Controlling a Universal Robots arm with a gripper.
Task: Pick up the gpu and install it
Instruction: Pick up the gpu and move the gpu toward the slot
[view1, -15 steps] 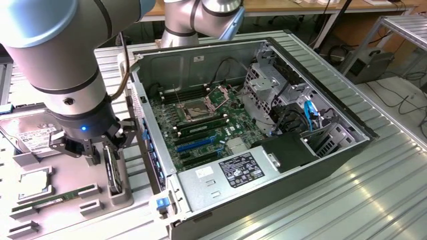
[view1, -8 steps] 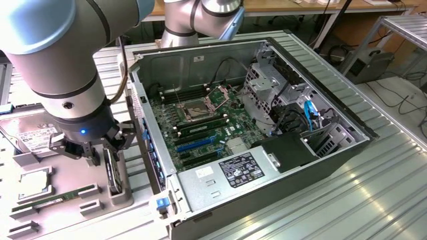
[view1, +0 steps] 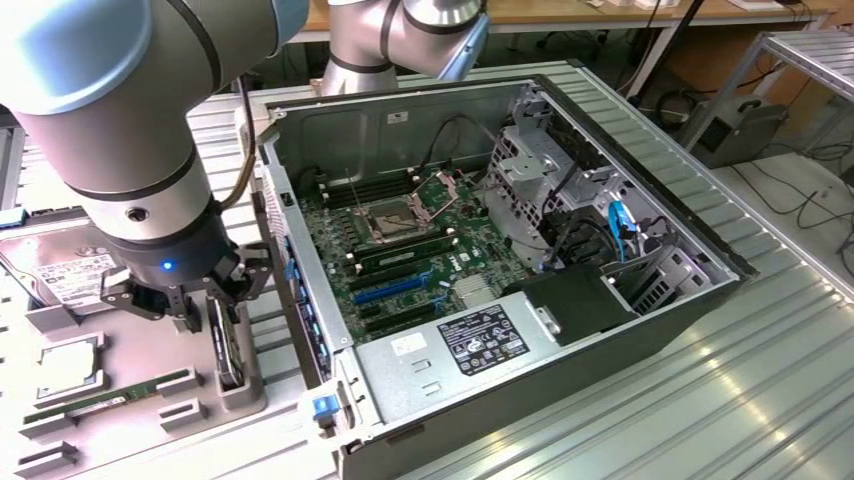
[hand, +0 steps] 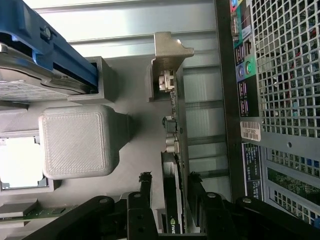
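Tool, released with fingers spread, straddles the upright gpu standing in its grey holder beside the case.

A robotics lab: an open PC case just beside the gripper, printed fixtures under it, workbenches beyond.

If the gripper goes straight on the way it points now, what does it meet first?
Most likely the gpu: it stands on edge in the grey holder right under the gripper, between the open fingers. Depth is unclear, so contact may be close.
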